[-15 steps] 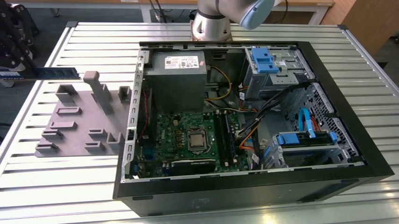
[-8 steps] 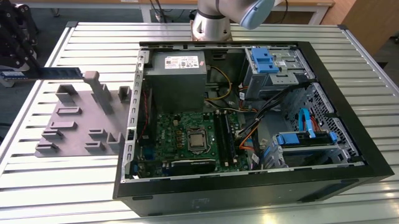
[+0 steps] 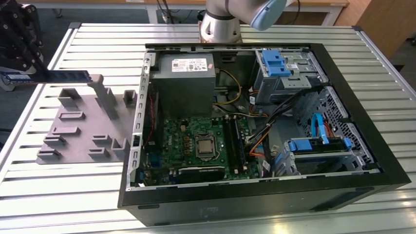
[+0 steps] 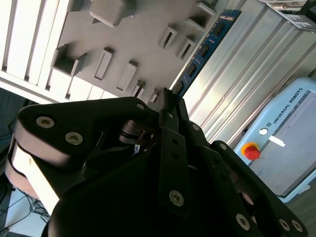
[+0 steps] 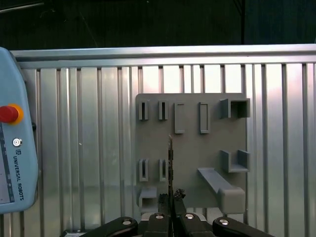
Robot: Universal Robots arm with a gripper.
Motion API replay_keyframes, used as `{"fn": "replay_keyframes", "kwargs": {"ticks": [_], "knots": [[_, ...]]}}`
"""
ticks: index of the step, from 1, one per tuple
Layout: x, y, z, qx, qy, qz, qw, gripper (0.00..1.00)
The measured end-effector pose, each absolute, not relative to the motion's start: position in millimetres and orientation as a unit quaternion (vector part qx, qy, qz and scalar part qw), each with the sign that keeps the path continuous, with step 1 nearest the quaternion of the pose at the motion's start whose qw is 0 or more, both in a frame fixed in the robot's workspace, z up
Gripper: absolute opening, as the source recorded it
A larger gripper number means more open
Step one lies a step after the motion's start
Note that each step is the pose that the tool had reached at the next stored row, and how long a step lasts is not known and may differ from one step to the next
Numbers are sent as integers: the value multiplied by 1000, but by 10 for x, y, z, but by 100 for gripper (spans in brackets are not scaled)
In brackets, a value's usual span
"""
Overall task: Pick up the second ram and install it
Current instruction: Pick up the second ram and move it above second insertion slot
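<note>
The second ram [image 3: 55,76], a long blue stick, is held level over the back edge of the grey holder tray [image 3: 78,122] at the exterior view's left. My gripper [image 3: 34,73] is shut near the middle of it. In the second wrist view the ram [image 4: 207,44] sticks out from my gripper [image 4: 168,96] over the tray [image 4: 138,29]. The first wrist view shows the ram [image 5: 170,163] edge-on above the tray [image 5: 192,143], pinched in my gripper [image 5: 173,196]. The green motherboard [image 3: 195,141] lies inside the open computer case [image 3: 373,165].
The case holds a grey power supply [image 3: 185,73], blue drive latches [image 3: 276,63] and loose cables [image 3: 260,131]. A teach pendant [image 5: 15,148] lies on the slatted metal table [image 3: 65,195] near the tray. The arm's base [image 3: 221,24] stands behind the case.
</note>
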State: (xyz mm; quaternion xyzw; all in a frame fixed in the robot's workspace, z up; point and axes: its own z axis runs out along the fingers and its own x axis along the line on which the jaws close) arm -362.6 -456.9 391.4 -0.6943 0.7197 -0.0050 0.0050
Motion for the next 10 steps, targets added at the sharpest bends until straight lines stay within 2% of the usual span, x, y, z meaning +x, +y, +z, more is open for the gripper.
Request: {"fn": "replay_keyframes", "kwargs": {"ticks": [10], "knots": [[-3534, -4569, 3914, -694, 720, -5, 5, 14]]}}
